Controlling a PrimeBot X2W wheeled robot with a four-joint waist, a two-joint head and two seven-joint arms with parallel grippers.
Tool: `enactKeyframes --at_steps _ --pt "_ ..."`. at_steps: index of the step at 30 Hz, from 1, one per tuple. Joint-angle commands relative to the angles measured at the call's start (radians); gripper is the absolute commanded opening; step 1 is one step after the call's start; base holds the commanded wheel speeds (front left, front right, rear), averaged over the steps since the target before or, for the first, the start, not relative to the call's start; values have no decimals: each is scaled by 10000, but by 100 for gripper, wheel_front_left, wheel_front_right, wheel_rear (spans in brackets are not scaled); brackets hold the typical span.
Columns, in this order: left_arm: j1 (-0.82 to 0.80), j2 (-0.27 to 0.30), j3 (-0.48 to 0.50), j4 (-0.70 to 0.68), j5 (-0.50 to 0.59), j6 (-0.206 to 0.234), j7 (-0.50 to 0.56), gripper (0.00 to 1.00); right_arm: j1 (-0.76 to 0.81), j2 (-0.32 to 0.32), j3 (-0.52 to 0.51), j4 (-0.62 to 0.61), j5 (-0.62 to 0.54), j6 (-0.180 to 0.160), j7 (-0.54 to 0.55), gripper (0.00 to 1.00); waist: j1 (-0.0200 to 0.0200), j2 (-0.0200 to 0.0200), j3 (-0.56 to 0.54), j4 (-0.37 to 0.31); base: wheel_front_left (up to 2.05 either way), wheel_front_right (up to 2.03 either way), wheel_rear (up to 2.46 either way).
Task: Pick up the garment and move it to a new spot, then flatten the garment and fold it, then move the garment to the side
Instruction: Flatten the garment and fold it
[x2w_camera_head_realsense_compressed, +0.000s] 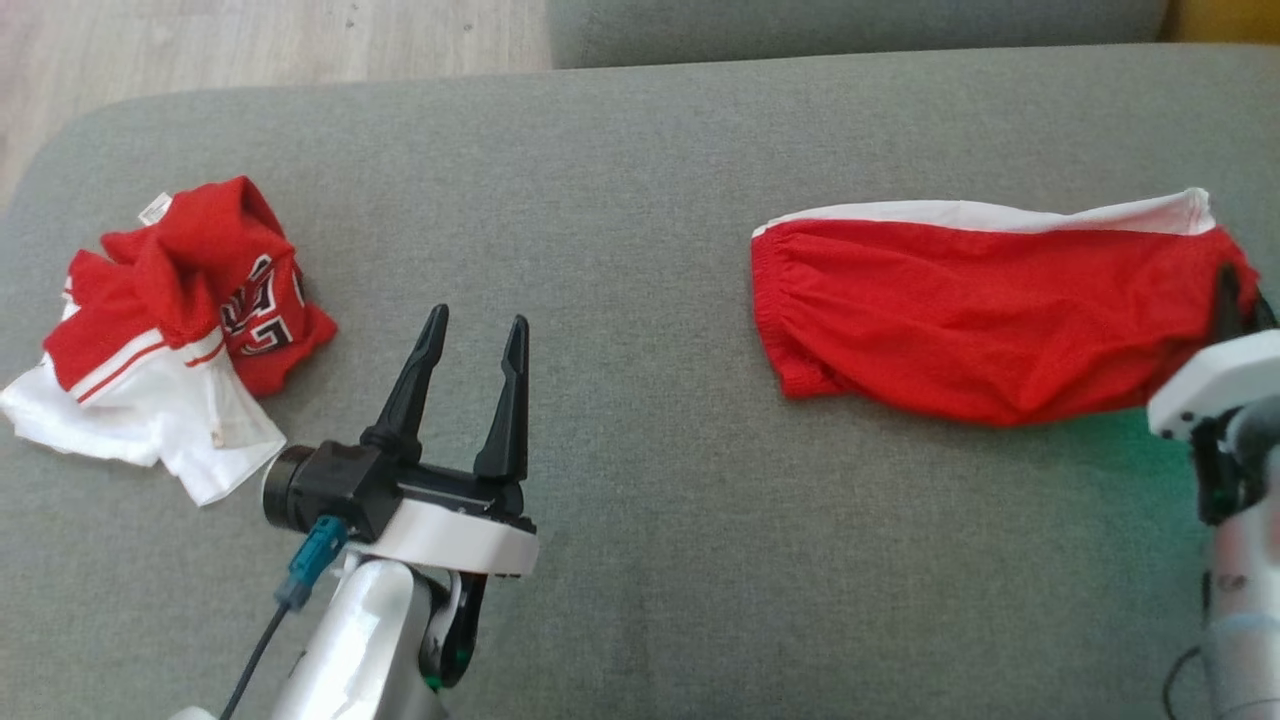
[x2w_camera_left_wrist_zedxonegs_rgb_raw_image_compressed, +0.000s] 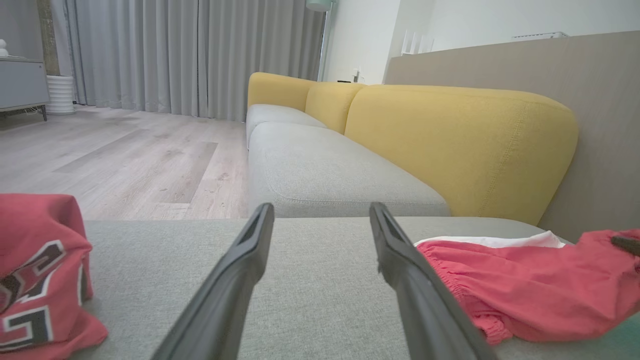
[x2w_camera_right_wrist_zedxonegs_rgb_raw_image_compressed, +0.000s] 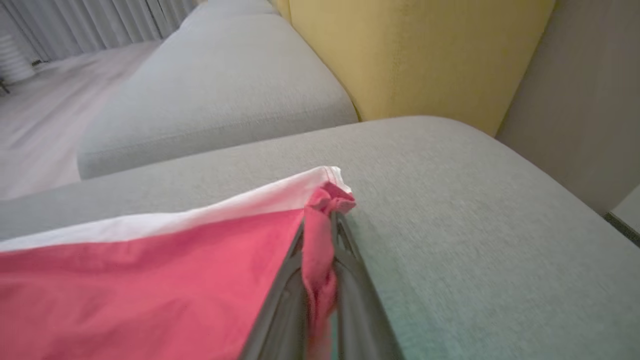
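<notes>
A red mesh pair of shorts with a white band along its far edge (x2w_camera_head_realsense_compressed: 960, 320) lay spread lengthwise on the right half of a broad grey fabric couch seat (x2w_camera_head_realsense_compressed: 640, 180). Its elastic waist pointed toward the middle of the seat. Its right end was lifted slightly, where the right gripper (x2w_camera_right_wrist_zedxonegs_rgb_raw_image_compressed: 320, 220) had its two dark fingers pressed together, pinching a bunched corner of red cloth just below the white band.

The left gripper (x2w_camera_head_realsense_compressed: 478, 318) hovered over the bare seat, fingers spread wide with nothing between them.

A crumpled red-and-white jersey with black lettering (x2w_camera_head_realsense_compressed: 170, 320) sat near the seat's rounded left corner, close to the left edge. Pale wooden floor (x2w_camera_head_realsense_compressed: 250, 40) showed beyond that corner.

Between the jersey and the shorts a wide stretch of grey seat lay open, the left gripper standing in its near part. More bare fabric ran behind both garments to the far edge and in front of the shorts toward the robot. In the right wrist view, open seat also extended past the pinched corner to the rounded far-right edge.

Counted: two garments, one spread and one crumpled; two grippers with two fingers each. In the left wrist view, three mustard-yellow back cushions (x2w_camera_left_wrist_zedxonegs_rgb_raw_image_compressed: 450, 145) stood behind the adjoining grey seating (x2w_camera_left_wrist_zedxonegs_rgb_raw_image_compressed: 325, 170).
</notes>
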Motion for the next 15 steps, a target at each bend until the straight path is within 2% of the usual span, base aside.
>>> enactKeyframes --at_steps 1,6,15 --pt "-147 76 392 -251 104 -11 -51 100 -68 107 267 -588 -25 19 -229 0 0 0 -97 65 0 0 0" --pt "-44 76 429 -197 140 23 -51 100 17 486 787 -1088 132 19 -485 0 0 0 -379 168 0 0 0" --pt "70 93 448 -165 182 42 -51 100 116 982 2454 -1636 859 19 -714 0 0 0 -692 304 0 0 0"
